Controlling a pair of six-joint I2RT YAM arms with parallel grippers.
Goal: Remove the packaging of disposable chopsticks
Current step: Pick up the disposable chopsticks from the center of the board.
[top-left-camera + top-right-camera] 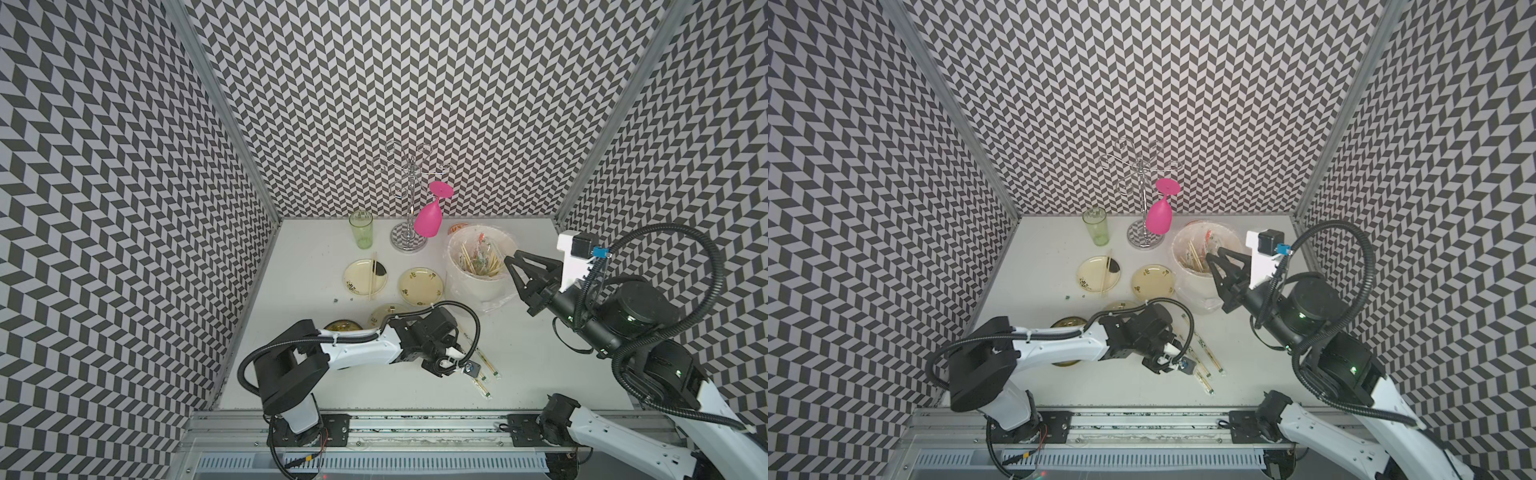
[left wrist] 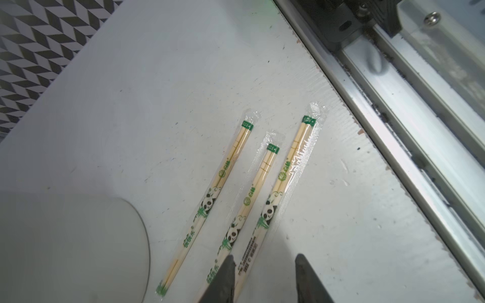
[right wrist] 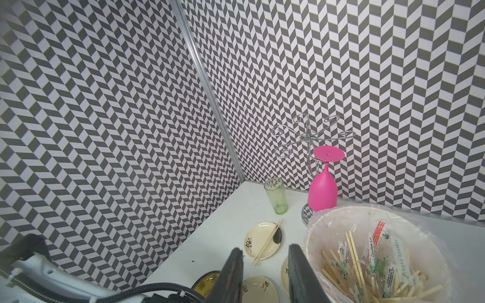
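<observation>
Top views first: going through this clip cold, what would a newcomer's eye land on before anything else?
The pink goblet hanging upside down on the chrome rack at the back of the table stands out most. Next come the white bucket at the right, full of loose sticks and wrappers, and three wrapped chopstick pairs lying side by side near the front edge, below the left gripper, its fingers open.

A white bucket (image 1: 478, 287) lined with a crinkled clear bag stood just beside the right gripper (image 1: 511, 257). Beyond it, a pink goblet (image 1: 428, 222) hung upside down on a chrome rack (image 1: 409, 242), near a green tumbler (image 1: 360, 232). Cream flowered plates (image 1: 420, 286) lay beyond the left gripper (image 2: 263, 258) on the white table (image 1: 540, 374).
</observation>
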